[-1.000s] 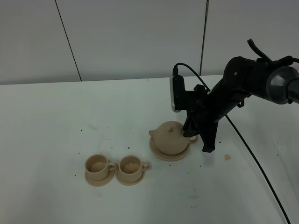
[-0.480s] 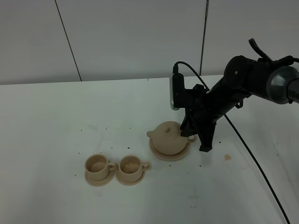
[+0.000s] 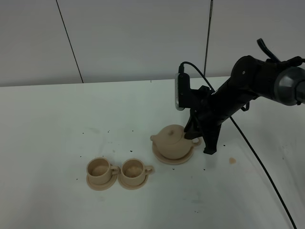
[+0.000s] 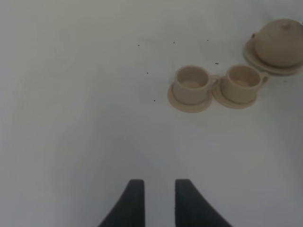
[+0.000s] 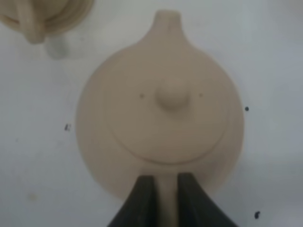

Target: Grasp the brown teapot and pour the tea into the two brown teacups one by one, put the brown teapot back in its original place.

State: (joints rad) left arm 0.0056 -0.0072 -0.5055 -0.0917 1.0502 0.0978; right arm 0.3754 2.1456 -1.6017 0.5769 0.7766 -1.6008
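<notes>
- White table (image 3: 57, 124), dark specks scattered.
- Right gripper (image 5: 164, 177) clamped on handle (image 5: 166, 208) of brown teapot (image 5: 161, 118); body ahead of fingertips, over its saucer (image 3: 164, 158).
- Two brown teacups (image 3: 100, 169) beyond spout; grasp done; both pours and return apparently pending.

Black arm (image 3: 233, 98), black cable (image 3: 259, 162), dark tapered right end effector (image 5: 165, 178).
</notes>
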